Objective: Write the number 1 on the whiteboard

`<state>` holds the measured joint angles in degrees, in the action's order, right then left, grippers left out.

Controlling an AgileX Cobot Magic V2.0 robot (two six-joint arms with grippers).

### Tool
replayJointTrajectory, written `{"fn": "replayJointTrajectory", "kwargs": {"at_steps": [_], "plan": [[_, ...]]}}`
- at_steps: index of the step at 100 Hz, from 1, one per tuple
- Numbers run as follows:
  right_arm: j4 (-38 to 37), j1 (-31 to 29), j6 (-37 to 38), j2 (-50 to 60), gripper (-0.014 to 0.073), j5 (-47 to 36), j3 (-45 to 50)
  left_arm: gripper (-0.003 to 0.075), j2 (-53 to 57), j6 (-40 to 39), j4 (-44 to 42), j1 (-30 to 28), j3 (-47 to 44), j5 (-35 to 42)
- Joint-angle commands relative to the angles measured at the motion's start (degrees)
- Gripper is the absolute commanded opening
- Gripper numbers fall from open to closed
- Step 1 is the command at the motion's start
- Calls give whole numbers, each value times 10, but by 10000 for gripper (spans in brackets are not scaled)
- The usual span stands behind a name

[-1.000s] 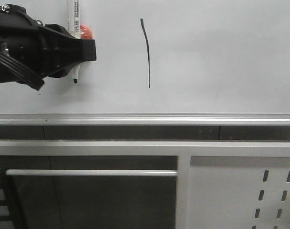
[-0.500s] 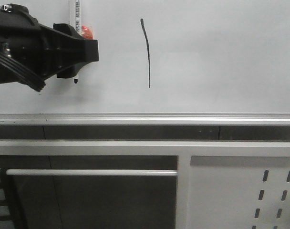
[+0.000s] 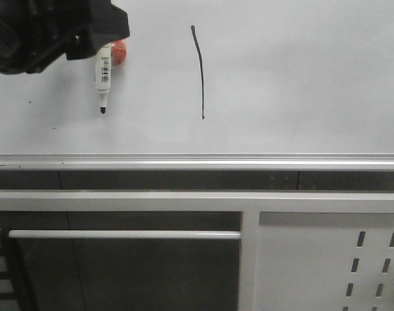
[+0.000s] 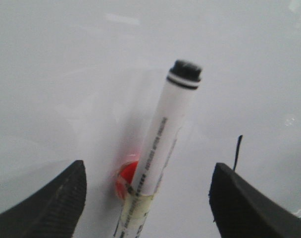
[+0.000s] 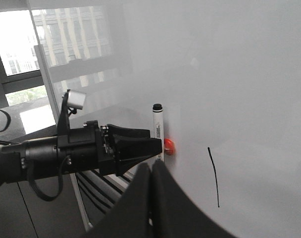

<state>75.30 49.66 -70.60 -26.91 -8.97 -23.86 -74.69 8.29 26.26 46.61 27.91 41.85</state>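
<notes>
Front view, nearest stuff first: low in the frame there's a white perforated panel (image 3: 372,259) at the lower right and a silver rail (image 3: 197,160) running the full width above it. Behind that rail is the whiteboard (image 3: 301,78), filling the whole upper half.

Number 1 (image 3: 199,70) sits upper middle of the frame, a thin black stroke, slightly curved, top end leaning a bit left. It shows in the left wrist view too, as a short dark line at the right edge.

Left hand (image 3: 67,32) is up in the top left corner, a black bulk. Its fingers (image 4: 51,203) are spread wide in the wrist shot, with the marker (image 4: 163,148) between them, not touching either finger as far as I can see. The marker hangs upright on the board with its black tip (image 3: 103,110) pointing down, well left of the stroke. There's an orange-red blob (image 3: 118,52) right beside the barrel, against the board.

Right hand (image 5: 151,198) has its two fingers pressed together, nothing between them, low middle in its own camera.
</notes>
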Motion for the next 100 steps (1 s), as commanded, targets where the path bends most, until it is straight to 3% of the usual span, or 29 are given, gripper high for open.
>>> {"fn": "replayJointTrajectory", "kwargs": {"at_steps": [1, 23, 30, 50, 71, 88, 100], "plan": [[-5, -1, -6, -2, -51, -9, -19, 486, 46, 37, 1, 12, 16, 17], [-5, -1, -6, 12, -51, -1, -19, 480, 144, 122, 40, 38, 15, -50], [-5, -1, -6, 26, -51, 7, -19, 442, 186, 167, 78, 44, 15, -83], [3, -1, -6, 83, -51, 34, -19, 206, 340, 361, 232, 48, 15, -186], [3, -1, -6, 152, -51, 47, -19, -15, 508, 568, 387, 48, 15, -209], [3, -1, -6, 186, -51, 47, -18, -18, 587, 730, 554, 48, -1, -211], [7, -1, -6, 193, -51, 47, -18, -18, 620, 743, 614, 48, -25, -211]]}}
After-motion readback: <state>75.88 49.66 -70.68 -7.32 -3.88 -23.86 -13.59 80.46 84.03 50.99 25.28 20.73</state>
